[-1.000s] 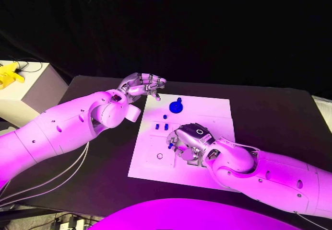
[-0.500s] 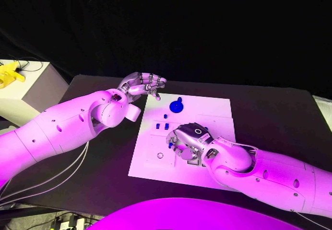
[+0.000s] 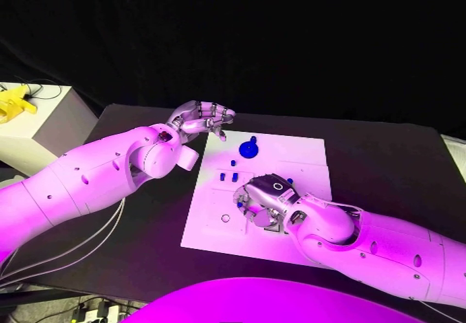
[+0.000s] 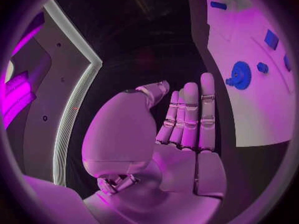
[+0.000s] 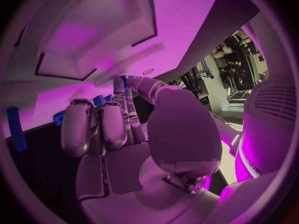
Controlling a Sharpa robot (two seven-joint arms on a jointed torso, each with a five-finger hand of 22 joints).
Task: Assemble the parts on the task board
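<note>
While flat, task board long axis away from robot.

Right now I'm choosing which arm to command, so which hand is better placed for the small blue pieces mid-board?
The right. The right hand is down over the task board, beside the small blue pieces. The left hand hangs off the board's far corner, nearer the blue gear.
</note>
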